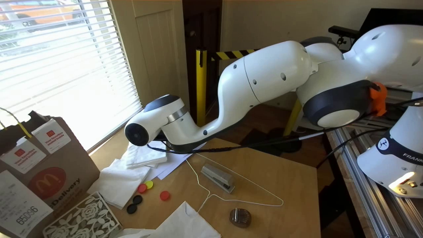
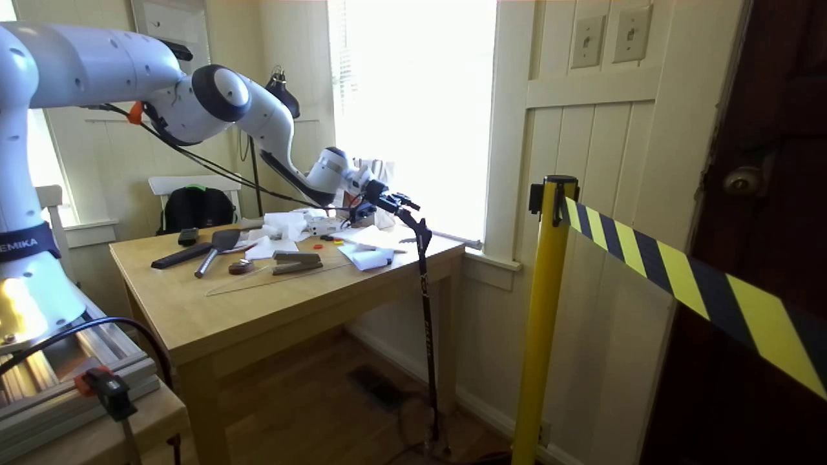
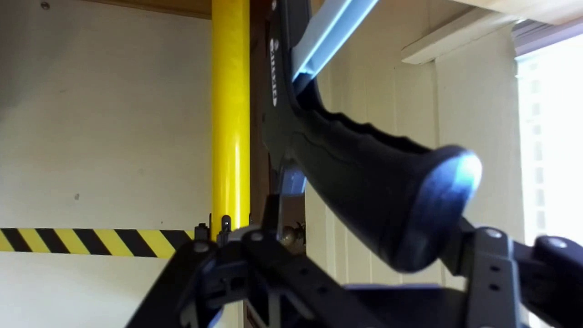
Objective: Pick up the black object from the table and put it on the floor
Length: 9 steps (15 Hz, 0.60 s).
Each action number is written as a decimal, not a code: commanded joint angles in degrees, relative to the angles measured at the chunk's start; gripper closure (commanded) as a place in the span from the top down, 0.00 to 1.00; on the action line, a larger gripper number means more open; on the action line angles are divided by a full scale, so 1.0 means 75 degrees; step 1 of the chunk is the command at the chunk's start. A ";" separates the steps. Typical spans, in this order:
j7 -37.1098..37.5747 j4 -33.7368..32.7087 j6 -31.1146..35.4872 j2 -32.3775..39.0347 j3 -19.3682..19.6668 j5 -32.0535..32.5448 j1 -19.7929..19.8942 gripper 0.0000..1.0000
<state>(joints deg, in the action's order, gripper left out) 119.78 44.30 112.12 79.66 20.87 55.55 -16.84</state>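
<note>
- Wrist view: we see the near end of the long, thin black rod with a pistol-like plastic handle (image 3: 364, 182).
- In an exterior view it hangs or leans nearly upright beside the pale light-wood table (image 2: 239, 310), lower end near the brown wood-toned floor (image 2: 291, 387).
- We should seat that end, lay the shaft flat, clear of the yellow cylindrical post (image 2: 544, 303), then let go.
- Our black two-fingered gripper (image 3: 369, 214) stands spread, a finger each side of the handle; whether it clamps, we cannot tell.

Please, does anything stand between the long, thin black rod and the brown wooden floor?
Nothing clearly visible: in an exterior view, the black rod reaches down past the pale wooden table toward the floor; whether its tip touches is unclear.
</note>
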 commanded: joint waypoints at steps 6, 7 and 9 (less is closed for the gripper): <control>0.0186 -0.0151 -0.0549 -0.0400 -0.0426 -0.0720 0.0039 1.00; 0.0168 -0.0040 -0.0661 -0.0644 -0.0592 -0.0984 0.0048 1.00; 0.0317 0.0086 -0.0739 -0.1104 -0.0753 -0.1321 -0.0010 1.00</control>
<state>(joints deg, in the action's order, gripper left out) 120.04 43.07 108.59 76.64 17.85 49.49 -16.68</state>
